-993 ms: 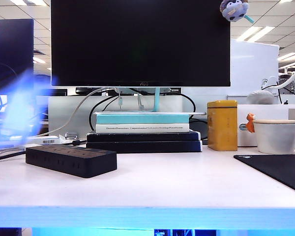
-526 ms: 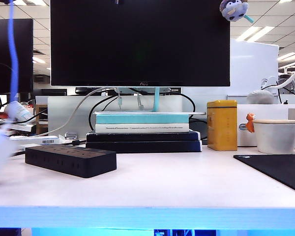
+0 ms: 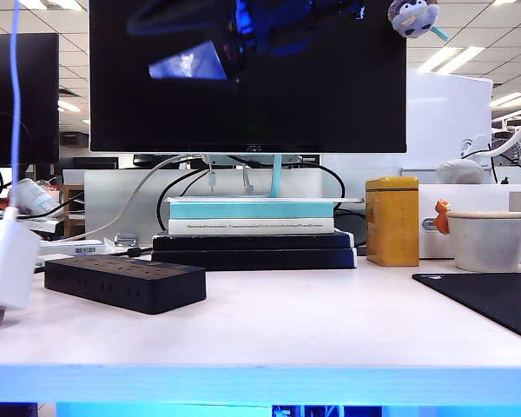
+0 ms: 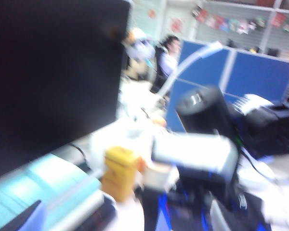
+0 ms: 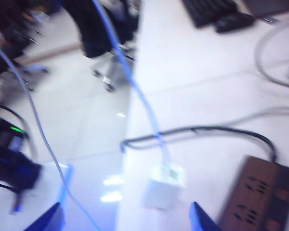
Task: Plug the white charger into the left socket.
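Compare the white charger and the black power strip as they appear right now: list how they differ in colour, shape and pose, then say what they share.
Colour: the white charger is white; the power strip is matte black.
Shape: the charger is a small block; the strip is a long flat bar.
Pose: the charger hangs upright from its cable at the table's left edge, prongs down; the strip lies flat on the table, sockets up.
Shared: both have cables, and they remain unconnected.

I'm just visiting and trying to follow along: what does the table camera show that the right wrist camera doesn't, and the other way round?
Only the table camera shows the monitor, the stacked books, the yellow tin and the mug. Only the right wrist camera shows the floor beside the table and a keyboard. Both show the white charger hanging from its cable near the black power strip.
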Tool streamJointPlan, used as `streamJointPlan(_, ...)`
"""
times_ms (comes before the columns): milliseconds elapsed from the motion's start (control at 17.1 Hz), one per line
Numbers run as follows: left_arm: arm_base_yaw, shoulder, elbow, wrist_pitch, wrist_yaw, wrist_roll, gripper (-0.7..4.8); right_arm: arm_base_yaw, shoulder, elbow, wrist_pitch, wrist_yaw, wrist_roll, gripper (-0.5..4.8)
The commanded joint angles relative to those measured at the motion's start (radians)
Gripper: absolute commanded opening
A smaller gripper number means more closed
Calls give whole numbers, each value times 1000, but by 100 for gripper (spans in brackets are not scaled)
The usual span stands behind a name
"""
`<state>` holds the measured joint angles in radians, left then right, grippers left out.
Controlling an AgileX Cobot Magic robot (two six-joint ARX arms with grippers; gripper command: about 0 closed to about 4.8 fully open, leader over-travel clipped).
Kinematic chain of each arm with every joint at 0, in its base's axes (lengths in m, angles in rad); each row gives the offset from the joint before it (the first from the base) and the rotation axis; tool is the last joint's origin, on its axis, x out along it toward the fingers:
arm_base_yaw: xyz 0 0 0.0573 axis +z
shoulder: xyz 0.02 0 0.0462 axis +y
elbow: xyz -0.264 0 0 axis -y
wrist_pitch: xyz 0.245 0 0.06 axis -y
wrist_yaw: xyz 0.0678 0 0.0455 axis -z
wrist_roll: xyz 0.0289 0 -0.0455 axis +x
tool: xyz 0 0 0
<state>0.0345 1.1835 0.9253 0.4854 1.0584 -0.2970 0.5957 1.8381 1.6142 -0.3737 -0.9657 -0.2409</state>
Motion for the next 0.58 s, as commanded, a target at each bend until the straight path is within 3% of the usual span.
streamJointPlan(58, -9, -4, 5, 92, -31, -42, 479, 17, 6, 3, 4, 6, -14, 346)
streamJointPlan(234, -18, -4, 5, 98, -34, -44, 479, 79, 47, 3, 11, 27, -26, 350)
streamJointPlan(292, -22, -4, 5, 98, -35, -44, 479, 110, 73, 3, 13, 56, -30, 444)
streamJointPlan(350, -23, -4, 5, 98, -34, -44, 479, 127, 87, 3, 11, 84, -30, 479)
streamJointPlan(584, -23, -4, 5, 98, -34, -44, 479, 208, 134, 3, 11, 232, 13, 479)
